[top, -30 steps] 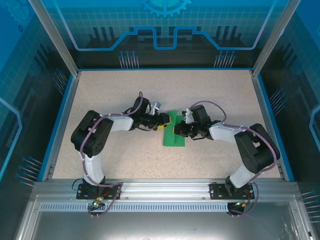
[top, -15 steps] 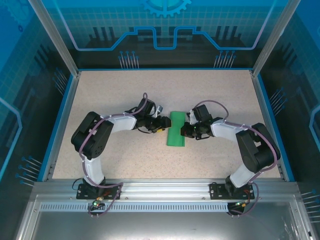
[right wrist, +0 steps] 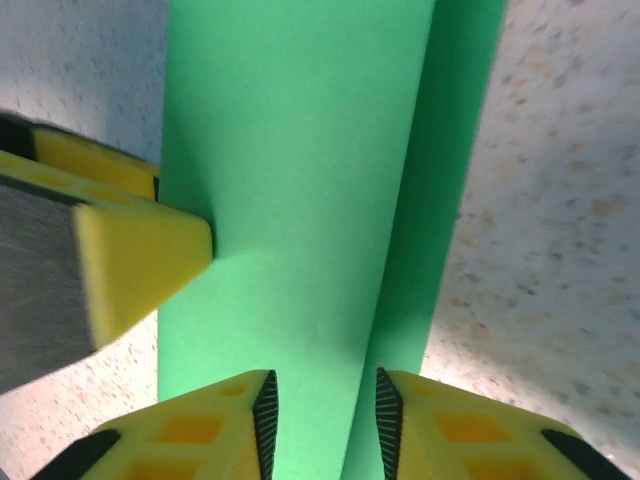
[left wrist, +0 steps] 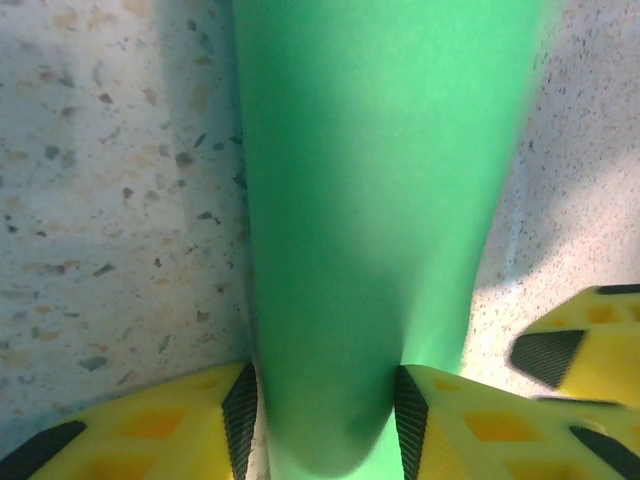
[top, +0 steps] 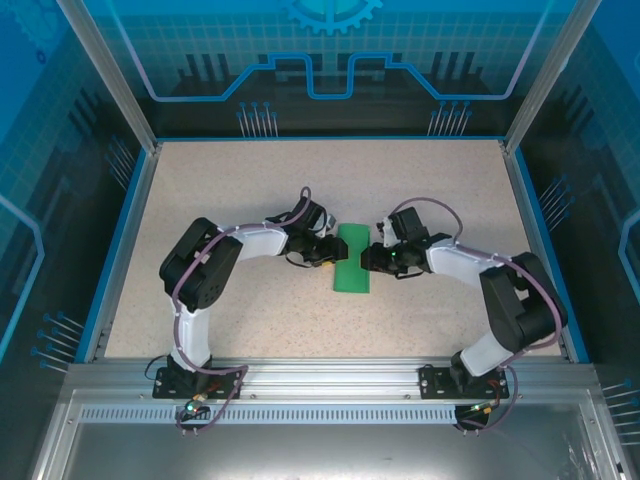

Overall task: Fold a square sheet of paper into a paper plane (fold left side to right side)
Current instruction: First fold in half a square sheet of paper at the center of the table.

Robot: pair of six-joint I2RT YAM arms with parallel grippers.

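left fingers (top: 330,253) and right fingers (top: 369,258) face each other across the green paper (top: 352,258) in the view from above. it lies as a narrow folded strip at the middle of the surface (top: 230,190), long edges running near to far. my left tips sit at its left long edge, my right tips at its right one. bare speckled surface spreads on every side out to the blue rim (top: 128,250), so both arms have wide room; the one crowded spot is the strip, where the two sets of tips stand close.

from my left wrist, the fingers stand part-way open, a dark pad (left wrist: 242,405) on each side of the strip, which runs up through the gap. its right edge slips behind one pad and its left edge lines up with the other. i can't tell whether the pads press on it. a yellow tip of my right fingers (left wrist: 575,345) sits just beside the paper's right edge.

from my right wrist, the fingers are part-way open too, pads (right wrist: 266,420) straddling a fold edge that runs along the strip, with a shaded lower layer to its right. a yellow tip of my left fingers (right wrist: 150,255) touches the paper's left edge.
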